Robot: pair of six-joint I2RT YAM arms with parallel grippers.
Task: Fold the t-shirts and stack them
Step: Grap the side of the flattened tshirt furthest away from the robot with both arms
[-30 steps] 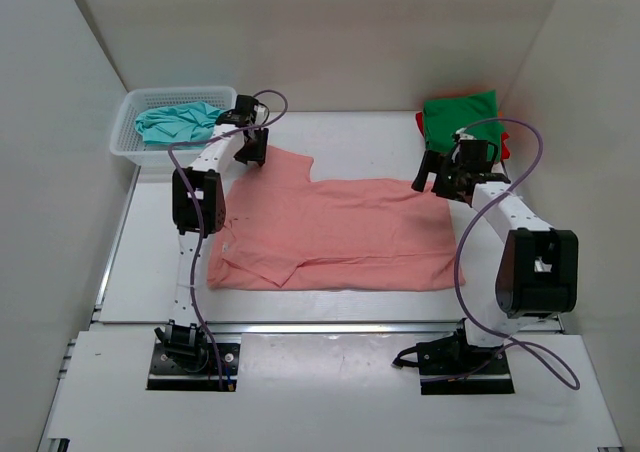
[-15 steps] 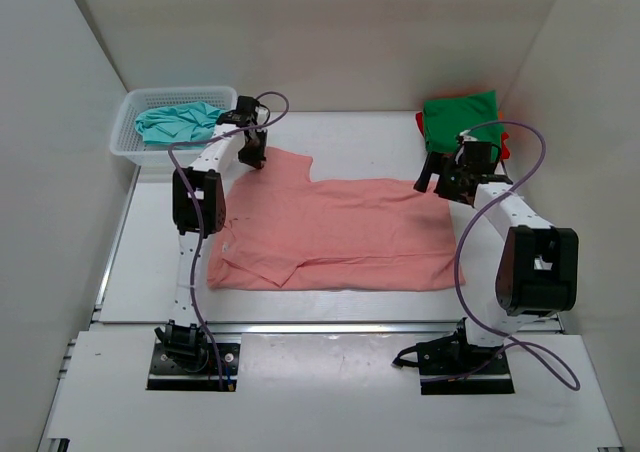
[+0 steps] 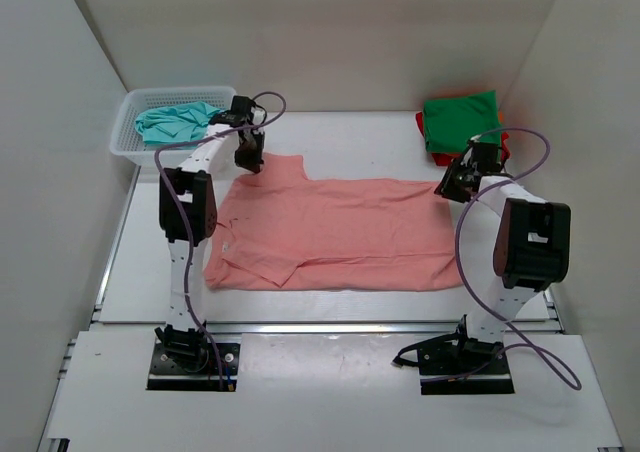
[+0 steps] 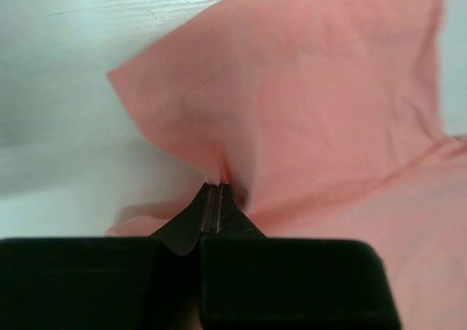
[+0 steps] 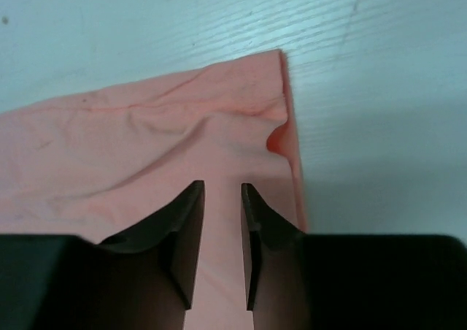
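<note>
Soft, faintly creased salmon pink t-shirt (image 3: 330, 234), roughly rectangular

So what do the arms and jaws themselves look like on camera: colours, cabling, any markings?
Both match: the left arm and right arm are white links with boxy black joint housings, mounted on black base plates. A loose purple cable runs along each arm. The jaws are plain matte black with tapered tips; no markings show.
</note>
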